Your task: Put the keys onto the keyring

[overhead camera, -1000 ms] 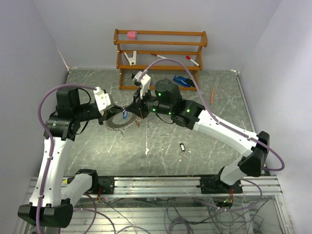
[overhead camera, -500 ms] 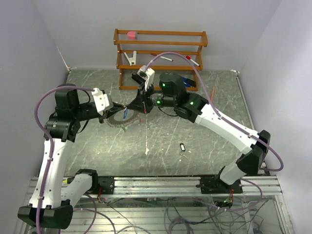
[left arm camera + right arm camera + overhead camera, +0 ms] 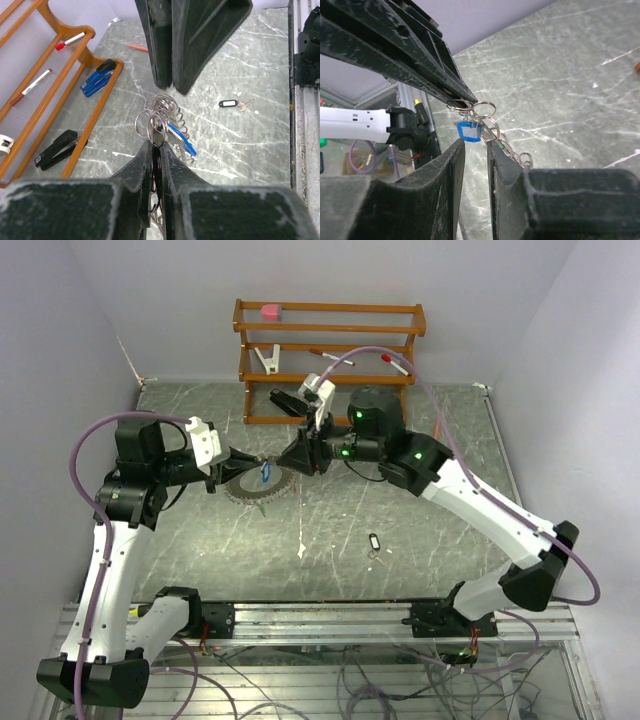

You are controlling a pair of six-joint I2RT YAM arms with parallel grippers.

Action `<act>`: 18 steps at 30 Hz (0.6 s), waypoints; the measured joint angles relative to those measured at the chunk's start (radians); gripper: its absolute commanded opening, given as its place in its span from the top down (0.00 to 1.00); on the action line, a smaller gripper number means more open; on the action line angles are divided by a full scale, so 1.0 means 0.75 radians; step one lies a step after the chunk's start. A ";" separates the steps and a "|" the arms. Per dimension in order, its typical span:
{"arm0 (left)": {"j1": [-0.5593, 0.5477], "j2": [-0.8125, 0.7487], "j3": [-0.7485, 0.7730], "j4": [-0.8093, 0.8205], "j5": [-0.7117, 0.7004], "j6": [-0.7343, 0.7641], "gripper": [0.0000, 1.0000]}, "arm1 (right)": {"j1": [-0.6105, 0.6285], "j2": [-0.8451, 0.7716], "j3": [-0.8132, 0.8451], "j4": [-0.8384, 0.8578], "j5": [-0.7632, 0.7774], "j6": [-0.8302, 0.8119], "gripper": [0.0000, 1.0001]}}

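Large thin silvery jagged-rimmed keyring (image 3: 158, 118): pinched in the closed left gripper (image 3: 156, 146). Blue key (image 3: 181, 140) tag hangs at it. Right gripper (image 3: 476, 144) just beside, jaws slightly parted, empty. Risk: a finger snagging the tag could pull the ring loose.

The left arm (image 3: 103, 560) stands up from its base and bends rightward at the elbow. The left gripper (image 3: 248, 461) lies level, pinched tight on the keyring (image 3: 159, 116). The right arm (image 3: 480, 508) stretches leftward, and the right gripper (image 3: 286, 467) meets the other almost tip to tip, jaws a narrow slit apart, gripping nothing.
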 measured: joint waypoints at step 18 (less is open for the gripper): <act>-0.009 0.068 -0.006 -0.019 0.202 -0.063 0.93 | -0.009 -0.158 -0.210 0.208 -0.105 -0.344 0.71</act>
